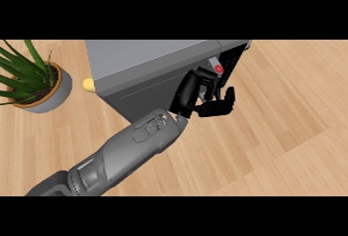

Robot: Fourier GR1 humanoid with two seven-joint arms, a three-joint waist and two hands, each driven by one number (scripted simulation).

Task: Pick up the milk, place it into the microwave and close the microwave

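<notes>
One grey forearm (129, 147) is seen coming in from the counter's near left corner, angled up toward the microwave (153, 69) at the far edge of the counter (285, 120). Which arm it is can't really be told from this view. The black hand (204, 99) is held at the microwave's front right corner, fingers curled partway, thumb pointed up by the open door edge. The milk (216, 67) is only glimpsed as a pale carton with a red spot just above the fingers; whether it's actually gripped can't be told. One potted plant (34, 80) is counted at the left edge, plus one small yellow thing (88, 84) beside the microwave.
</notes>
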